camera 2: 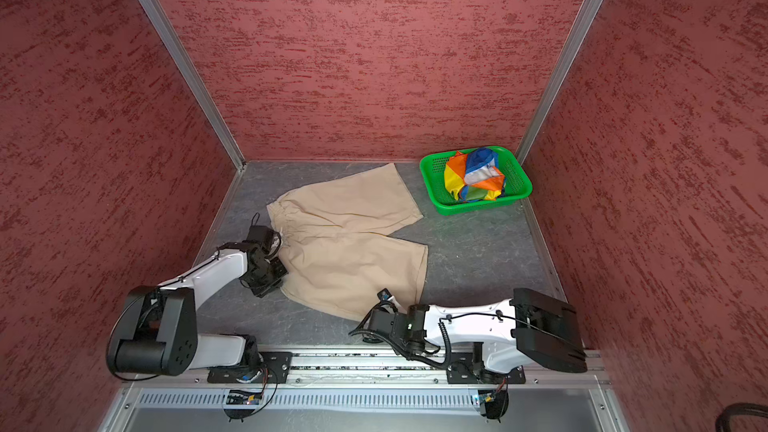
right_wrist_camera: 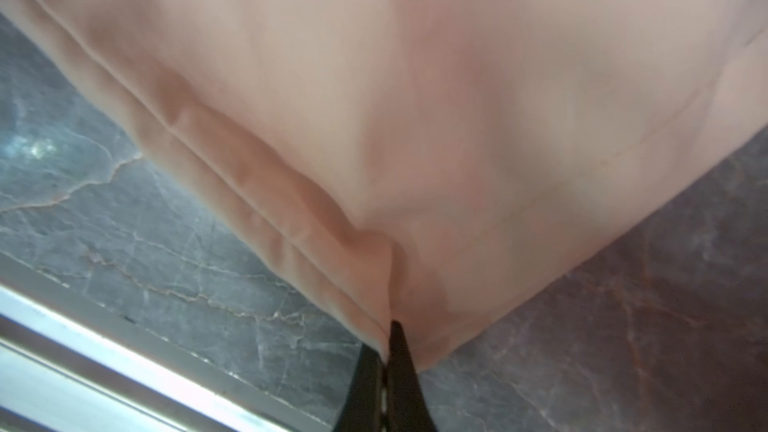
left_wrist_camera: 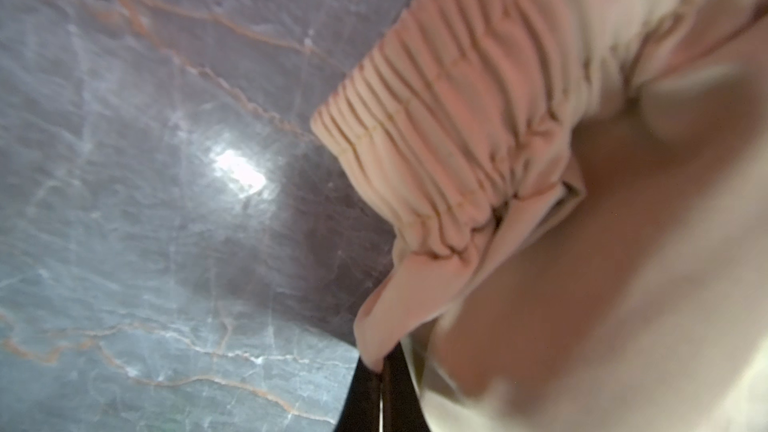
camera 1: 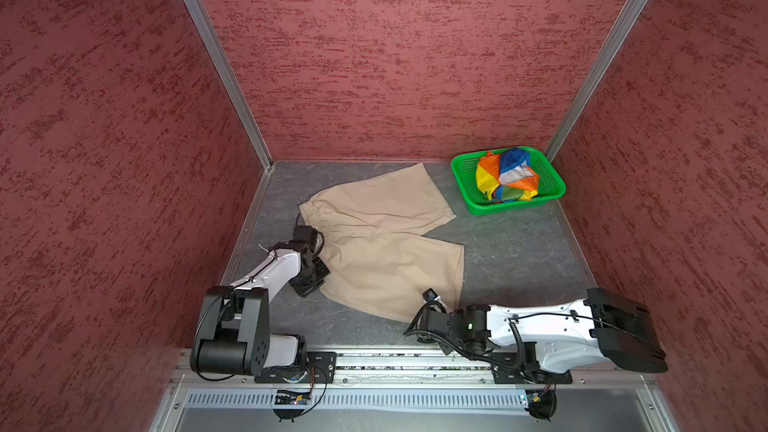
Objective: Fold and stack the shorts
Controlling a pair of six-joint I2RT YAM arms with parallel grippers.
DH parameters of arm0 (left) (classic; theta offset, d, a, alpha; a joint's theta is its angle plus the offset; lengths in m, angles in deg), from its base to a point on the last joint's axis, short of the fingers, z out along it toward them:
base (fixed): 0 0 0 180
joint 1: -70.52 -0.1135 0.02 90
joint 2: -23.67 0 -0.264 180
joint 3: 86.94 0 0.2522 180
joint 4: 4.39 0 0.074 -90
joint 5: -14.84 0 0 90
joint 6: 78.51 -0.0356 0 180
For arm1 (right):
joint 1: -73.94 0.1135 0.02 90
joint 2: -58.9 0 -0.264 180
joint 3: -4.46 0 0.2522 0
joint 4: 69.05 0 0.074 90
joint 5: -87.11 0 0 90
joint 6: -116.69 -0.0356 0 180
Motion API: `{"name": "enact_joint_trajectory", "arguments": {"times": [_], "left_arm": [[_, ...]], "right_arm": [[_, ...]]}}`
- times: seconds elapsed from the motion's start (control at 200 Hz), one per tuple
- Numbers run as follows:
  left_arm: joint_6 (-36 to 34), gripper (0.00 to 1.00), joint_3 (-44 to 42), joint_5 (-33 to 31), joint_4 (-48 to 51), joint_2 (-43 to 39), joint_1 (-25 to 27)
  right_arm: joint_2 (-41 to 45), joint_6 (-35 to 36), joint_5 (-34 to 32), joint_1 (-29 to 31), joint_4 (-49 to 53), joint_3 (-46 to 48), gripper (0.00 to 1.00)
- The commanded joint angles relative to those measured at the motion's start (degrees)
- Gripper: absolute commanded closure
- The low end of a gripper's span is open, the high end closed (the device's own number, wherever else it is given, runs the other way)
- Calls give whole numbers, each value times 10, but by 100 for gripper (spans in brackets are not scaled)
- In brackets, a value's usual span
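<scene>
Left gripper (left_wrist_camera: 380,369): jaws closed, pinching a fold of the beige shorts (camera 1: 376,226) at the end of the gathered waistband (left_wrist_camera: 440,118) nearest the robot's base. Right gripper (right_wrist_camera: 386,357): jaws closed too, clamped on the corner of the near leg's hem. The fabric puckers at both pinch points. The rest of the garment lies spread flat on the grey marbled table (camera 1: 515,259). In both top views the waistband is toward the left wall, both legs point right, and the far leg angles toward the back wall. The left arm reaches in from the left, and the right arm lies low along the front rail. Rainbow shorts (camera 1: 508,176) sit bunched in the green basket (camera 1: 517,206) in the back right corner. They are well apart from both grippers, and the basket is near the beige pair's far leg but not touching it.
</scene>
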Motion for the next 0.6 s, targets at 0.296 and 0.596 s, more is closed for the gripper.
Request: {"name": "enact_joint_trajectory", "arguments": {"times": [0.296,0.596], "left_arm": [[-24,100,65,-28,95,-89,-4],[-47,100,201,-10,190,-130,-20]], "right_arm": [[266,-59,-126,-52,119,-54,100],[288,-35,-188,-72,103,-130,100]]}}
